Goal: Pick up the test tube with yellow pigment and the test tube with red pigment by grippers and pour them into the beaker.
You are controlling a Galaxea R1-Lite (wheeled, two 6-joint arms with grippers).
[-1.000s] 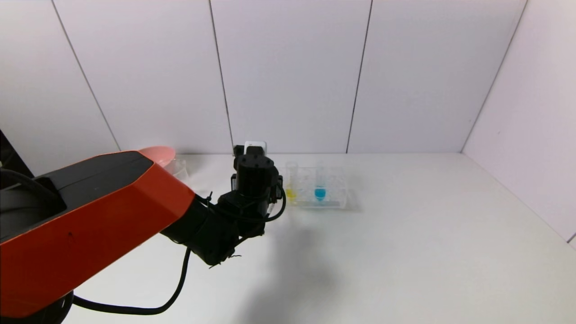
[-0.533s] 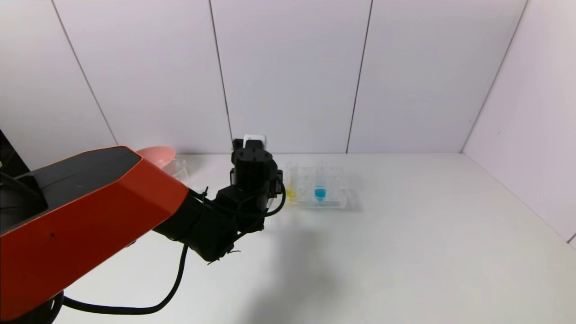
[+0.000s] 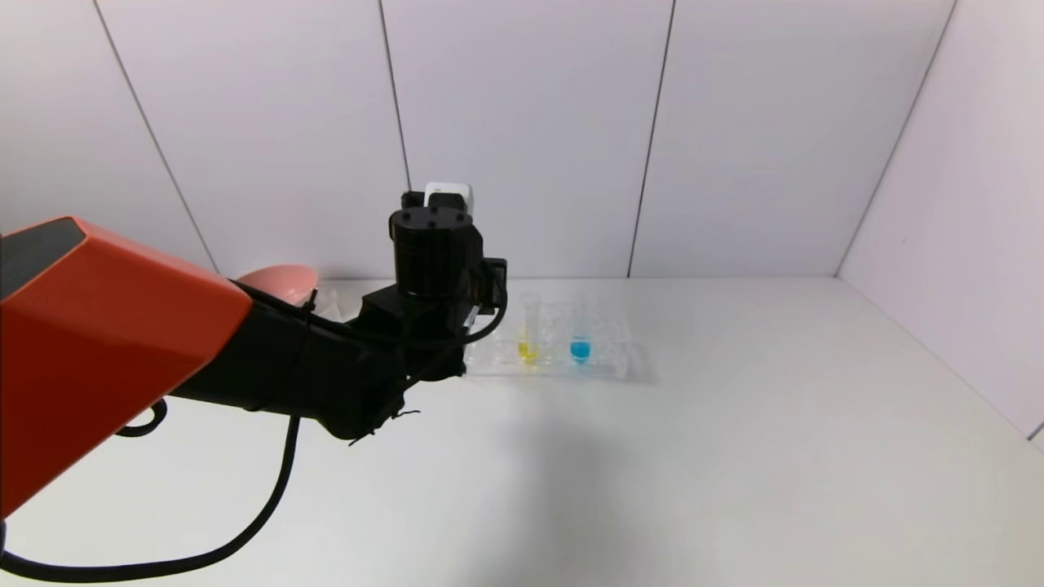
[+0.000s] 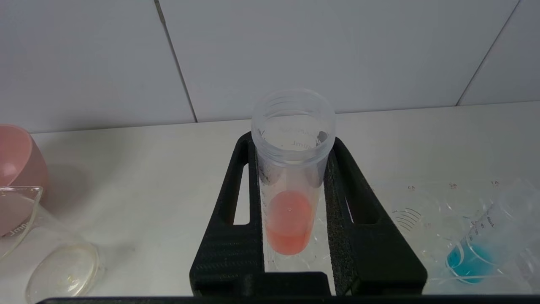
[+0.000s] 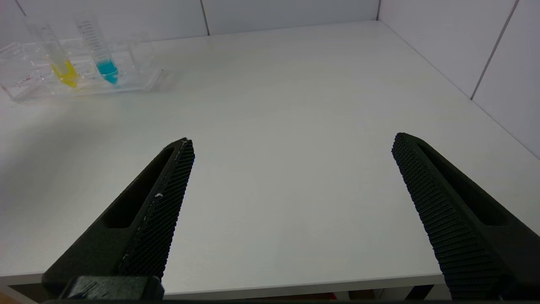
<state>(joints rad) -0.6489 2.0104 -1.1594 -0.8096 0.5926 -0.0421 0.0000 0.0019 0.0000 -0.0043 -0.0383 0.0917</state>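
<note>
My left gripper (image 4: 292,141) is shut on the test tube with red pigment (image 4: 289,219) and holds it upright, lifted above the left end of the clear rack (image 3: 608,367). In the head view the left wrist (image 3: 432,249) hides this tube. The test tube with yellow pigment (image 3: 528,342) stands in the rack and also shows in the right wrist view (image 5: 63,69). The beaker (image 4: 25,228) stands on the table to the left, beside the pink bowl. My right gripper (image 5: 292,141) is open and empty, held well above the table's near edge.
A blue-liquid tube (image 3: 580,349) stands in the rack right of the yellow one. A pink bowl (image 3: 281,281) sits at the back left against the wall. White wall panels close the back and right sides of the table (image 3: 734,456).
My left gripper has risen, lifting the red tube up from the rack. The yellow tube now shows fully.
</note>
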